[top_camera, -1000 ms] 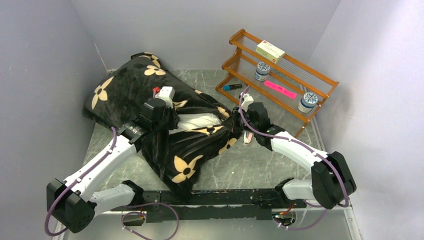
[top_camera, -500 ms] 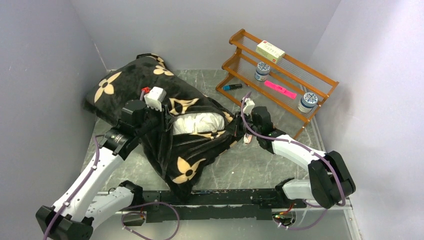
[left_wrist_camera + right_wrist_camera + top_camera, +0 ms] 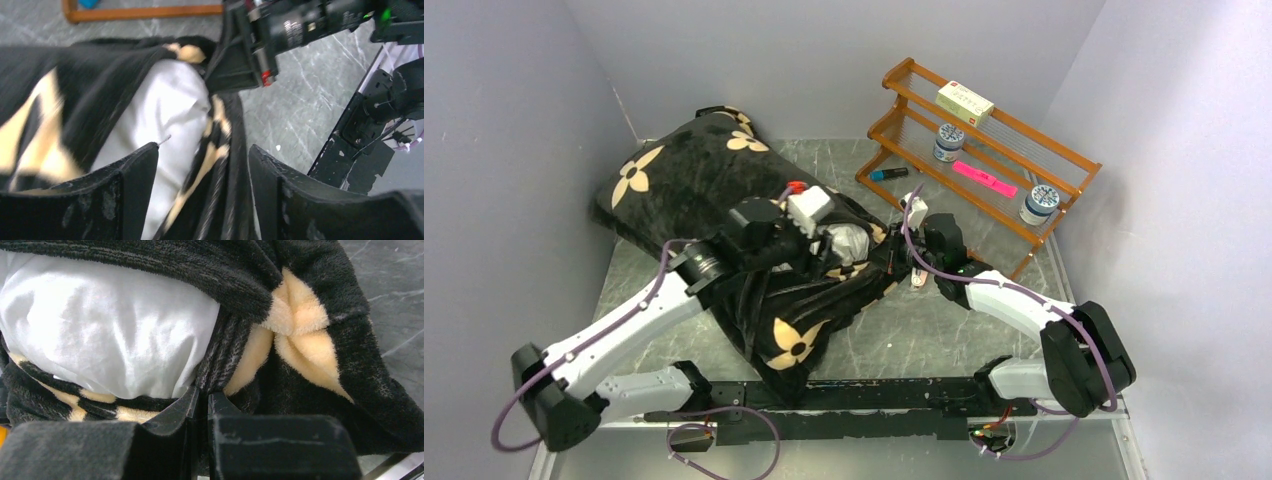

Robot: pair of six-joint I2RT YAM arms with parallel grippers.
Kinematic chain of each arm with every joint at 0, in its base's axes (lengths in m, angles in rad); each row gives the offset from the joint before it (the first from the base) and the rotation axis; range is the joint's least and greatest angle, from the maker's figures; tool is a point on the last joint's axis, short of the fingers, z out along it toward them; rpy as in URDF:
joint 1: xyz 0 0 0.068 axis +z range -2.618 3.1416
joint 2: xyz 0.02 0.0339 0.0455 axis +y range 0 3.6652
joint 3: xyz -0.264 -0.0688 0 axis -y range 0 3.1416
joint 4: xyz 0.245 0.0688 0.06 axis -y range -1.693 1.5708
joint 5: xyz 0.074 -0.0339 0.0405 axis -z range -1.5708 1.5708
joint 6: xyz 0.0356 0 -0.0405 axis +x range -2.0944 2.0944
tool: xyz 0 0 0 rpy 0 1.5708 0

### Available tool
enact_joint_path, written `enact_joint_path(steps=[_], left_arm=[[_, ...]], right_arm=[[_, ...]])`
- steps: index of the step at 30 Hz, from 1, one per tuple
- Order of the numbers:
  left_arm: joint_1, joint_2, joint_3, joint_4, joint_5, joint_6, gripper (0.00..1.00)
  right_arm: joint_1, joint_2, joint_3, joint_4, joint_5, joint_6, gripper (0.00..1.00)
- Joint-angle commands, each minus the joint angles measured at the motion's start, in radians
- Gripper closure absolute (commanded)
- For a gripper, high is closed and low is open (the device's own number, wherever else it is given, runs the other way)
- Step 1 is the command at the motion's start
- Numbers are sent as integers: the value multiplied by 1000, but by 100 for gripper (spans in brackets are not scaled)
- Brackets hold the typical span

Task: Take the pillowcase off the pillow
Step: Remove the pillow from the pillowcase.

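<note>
The black pillowcase [image 3: 684, 180] with tan flowers lies across the left of the table, its open end toward the middle. The white pillow [image 3: 849, 238] shows through that opening. My left gripper [image 3: 827, 245] hovers open at the opening. In the left wrist view, the left gripper [image 3: 202, 167] has the pillow [image 3: 165, 115] and a hem of the pillowcase [image 3: 225, 150] between its spread fingers, gripping neither. My right gripper [image 3: 896, 258] is shut on the pillowcase's rim. In the right wrist view, the right gripper [image 3: 203, 397] pinches plush pillowcase [image 3: 310, 340] fabric beside the pillow [image 3: 100, 340].
A wooden two-tier rack [image 3: 924, 95] stands at the back right, holding a box [image 3: 964, 102], two jars [image 3: 948, 141] and a pink item [image 3: 984, 178]. A blue marker [image 3: 889, 173] lies on the table by it. Walls close in on the left, back and right.
My left gripper has let go of the pillowcase, opened, and swung right to the pillowcase's opening. The pillowcase stayed roughly where it was. The right gripper kept its grip in place.
</note>
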Motion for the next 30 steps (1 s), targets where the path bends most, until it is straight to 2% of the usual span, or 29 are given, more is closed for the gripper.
enact_joint_path(steps=[1, 3, 8, 13, 17, 21, 23, 30], left_arm=[[-126, 124, 150, 27, -149, 139, 26], [-158, 172, 190, 29, -187, 189, 19], [-171, 277, 260, 13, -212, 263, 13], [-170, 264, 200, 110, -229, 303, 3], [-171, 251, 130, 210, -271, 379, 3], [-170, 334, 232, 69, -201, 404, 3], [-171, 391, 283, 10, -186, 416, 8], [-171, 480, 312, -24, -250, 437, 8]], right_arm=[[28, -24, 27, 11, -57, 7, 100], [31, -25, 28, 11, -55, 7, 100], [42, -25, 30, 9, -51, 4, 100], [48, -33, 28, 2, -40, -3, 100], [48, -40, 28, -3, -33, -6, 100], [49, -48, 27, -7, -26, -8, 100], [49, -49, 28, -8, -24, -7, 100], [54, -67, 25, -22, -7, -16, 100]])
